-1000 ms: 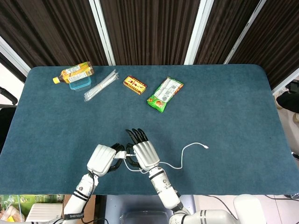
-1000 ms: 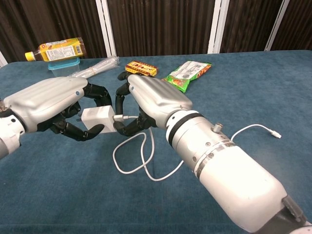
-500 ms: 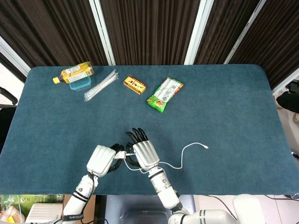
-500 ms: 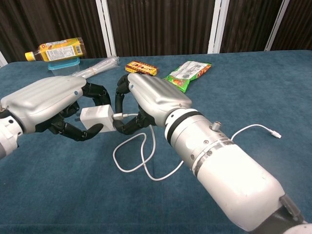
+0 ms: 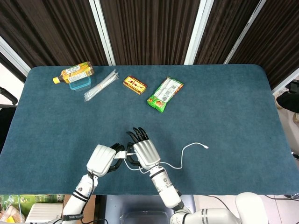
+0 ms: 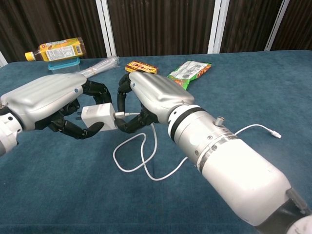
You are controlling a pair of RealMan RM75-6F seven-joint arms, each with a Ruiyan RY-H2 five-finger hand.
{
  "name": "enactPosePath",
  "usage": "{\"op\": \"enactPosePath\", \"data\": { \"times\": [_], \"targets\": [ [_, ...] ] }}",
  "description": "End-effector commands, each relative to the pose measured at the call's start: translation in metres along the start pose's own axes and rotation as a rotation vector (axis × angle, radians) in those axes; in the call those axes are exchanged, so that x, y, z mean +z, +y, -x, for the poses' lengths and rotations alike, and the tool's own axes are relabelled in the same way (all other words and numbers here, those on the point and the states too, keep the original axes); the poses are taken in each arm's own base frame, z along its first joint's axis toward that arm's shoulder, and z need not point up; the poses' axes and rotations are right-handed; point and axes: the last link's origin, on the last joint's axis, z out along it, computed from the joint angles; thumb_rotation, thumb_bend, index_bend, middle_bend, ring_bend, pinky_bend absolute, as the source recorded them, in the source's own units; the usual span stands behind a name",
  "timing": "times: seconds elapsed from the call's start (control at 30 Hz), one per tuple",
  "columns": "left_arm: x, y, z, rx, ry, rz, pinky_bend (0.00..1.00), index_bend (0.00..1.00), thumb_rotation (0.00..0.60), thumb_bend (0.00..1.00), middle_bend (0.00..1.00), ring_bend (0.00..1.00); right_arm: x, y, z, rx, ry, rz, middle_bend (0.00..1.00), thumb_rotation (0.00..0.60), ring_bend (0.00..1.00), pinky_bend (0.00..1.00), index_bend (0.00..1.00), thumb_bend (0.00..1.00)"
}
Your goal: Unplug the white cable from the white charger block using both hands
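My left hand (image 6: 46, 105) holds the smooth, boxy white charger (image 6: 98, 116), dark fingers curled round it; my right hand (image 6: 153, 97), just beside, pinches the plug of the thin white cable (image 6: 139, 161), still seated in the block. The cable loops limply over the blue felt desk (image 6: 253, 78) below my right wrist. A bottle (image 5: 74, 73), a straw packet (image 5: 101, 85) and snack packs (image 5: 165, 94) lie well beyond both hands.

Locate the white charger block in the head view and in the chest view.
Head view: the white charger block sits low, left of centre, mostly hidden between the two hands.
Chest view: the charger block sits left of centre, gripped by the left hand.
Shared landmark: the white cable looping from it.
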Motion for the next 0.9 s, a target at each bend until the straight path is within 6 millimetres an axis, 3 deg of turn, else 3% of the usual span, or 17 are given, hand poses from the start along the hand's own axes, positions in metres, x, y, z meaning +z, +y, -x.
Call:
{"op": "enactPosePath", "data": {
  "times": [0.03,0.5,0.9],
  "targets": [
    [0.000,-0.001,-0.001,0.002,0.000,-0.001,1.00,0.76,0.600,0.60,0.77,1.00,0.000,0.002,-0.001,-0.002,-0.001,0.003,0.25,0.600,0.02,0.00,0.87,0.73],
    [0.002,-0.005,-0.002,0.013,0.004,-0.013,1.00,0.76,0.600,0.60,0.77,1.00,-0.002,0.014,-0.009,-0.016,0.003,0.015,0.25,0.600,0.02,0.00,0.87,0.74],
    [0.022,-0.036,0.001,0.009,0.003,-0.072,1.00,0.76,0.600,0.59,0.77,1.00,-0.011,0.063,-0.011,-0.104,-0.031,0.088,0.25,0.600,0.02,0.00,0.88,0.74]
  ]
}}
